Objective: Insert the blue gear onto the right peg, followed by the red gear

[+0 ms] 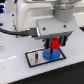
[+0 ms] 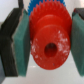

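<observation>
In the exterior view my gripper [image 1: 54, 43] hangs over the blue gear [image 1: 48, 53], which lies flat on the silvery baseplate [image 1: 34, 58]. The gripper is shut on the small red gear [image 1: 53, 44], holding it just above the blue gear. In the wrist view the red gear [image 2: 49, 39] fills the middle, its centre hole showing, squeezed between two teal pads [image 2: 21, 42]. A strip of the blue gear's toothed rim [image 2: 33, 6] shows behind the red gear. A black peg shows to the left of the blue gear.
The black-framed baseplate sits on a white table [image 1: 15, 72]. A black cable [image 1: 12, 32] runs across the table at the exterior view's left. The arm's white body [image 1: 35, 15] fills the back.
</observation>
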